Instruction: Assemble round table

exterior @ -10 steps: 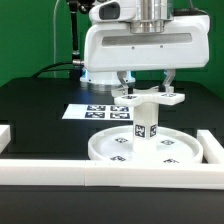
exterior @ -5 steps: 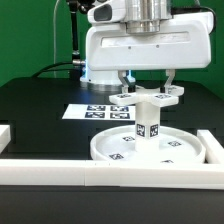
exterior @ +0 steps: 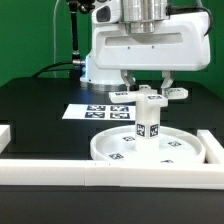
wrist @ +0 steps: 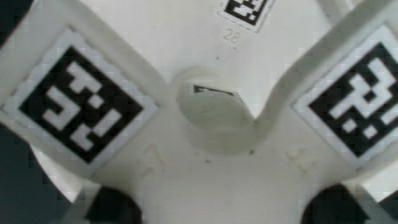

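The round table's large rimmed disc (exterior: 170, 152) lies flat near the front of the table, tags facing up. The short tagged cylinder leg (exterior: 147, 124) stands upright at its centre. The cross-shaped foot (exterior: 152, 96) sits level on top of the leg. My gripper (exterior: 148, 84) comes straight down from above and is shut on the foot, one finger on each side. In the wrist view the foot (wrist: 214, 120) fills the picture with two tagged arms. The dark fingertips (wrist: 111, 205) press on it, with my gripper (wrist: 231, 206) centred over its hub.
The marker board (exterior: 92, 110) lies flat behind the disc toward the exterior view's left. A long white border wall (exterior: 70, 172) runs along the front, with shorter walls at the left (exterior: 5, 134) and right (exterior: 213, 148). A green backdrop stands behind.
My gripper has turned about its vertical axis with the foot in it. The foot's arms have swung round on top of the leg. Disc and leg stay in place.
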Robot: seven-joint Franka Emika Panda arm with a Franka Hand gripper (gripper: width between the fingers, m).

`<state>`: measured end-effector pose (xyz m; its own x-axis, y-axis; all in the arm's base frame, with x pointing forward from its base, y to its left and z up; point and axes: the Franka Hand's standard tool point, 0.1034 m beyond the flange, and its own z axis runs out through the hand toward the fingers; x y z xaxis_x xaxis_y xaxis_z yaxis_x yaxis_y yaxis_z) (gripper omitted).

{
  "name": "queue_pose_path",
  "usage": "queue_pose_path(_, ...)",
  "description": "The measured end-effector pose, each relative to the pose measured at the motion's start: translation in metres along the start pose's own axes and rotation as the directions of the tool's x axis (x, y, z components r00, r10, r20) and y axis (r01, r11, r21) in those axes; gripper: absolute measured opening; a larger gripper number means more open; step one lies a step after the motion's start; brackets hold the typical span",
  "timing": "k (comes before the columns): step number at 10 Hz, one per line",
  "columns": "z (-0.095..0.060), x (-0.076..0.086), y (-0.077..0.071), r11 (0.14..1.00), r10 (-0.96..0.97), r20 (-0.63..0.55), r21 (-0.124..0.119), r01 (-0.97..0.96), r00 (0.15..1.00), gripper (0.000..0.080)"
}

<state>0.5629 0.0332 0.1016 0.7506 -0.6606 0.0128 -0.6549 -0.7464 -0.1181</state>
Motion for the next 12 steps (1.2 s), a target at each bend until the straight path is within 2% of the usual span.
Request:
queue_pose_path(1,0.0000,0.0000,0.0000,1.000,0.016,0.001,0.001,-0.016,1.000,0.0445)
queue_pose_path(3,0.0005,-0.0010,0.0005,0.975,0.222,0.013,0.024,-0.222,0.975,0.0445)
queue_pose_path(4,0.0006,-0.0011,0.0006,0.963,0.266,0.017,0.030,-0.266,0.964,0.0445)
queue_pose_path(7,0.0006,-0.0019,0.0011,0.832,0.550,0.058,0.049,-0.553,0.833,0.0445)
queue_pose_path(10,0.0005,-0.0018,0.0010,0.709,0.699,0.087,0.045,-0.704,0.710,0.0445)
queue_pose_path(11,0.0007,-0.0024,0.0005,0.705,0.703,0.088,0.044,-0.708,0.706,0.0498)
queue_pose_path(12,0.0012,-0.0030,0.0002,0.711,0.697,0.089,0.044,-0.702,0.711,0.0600)
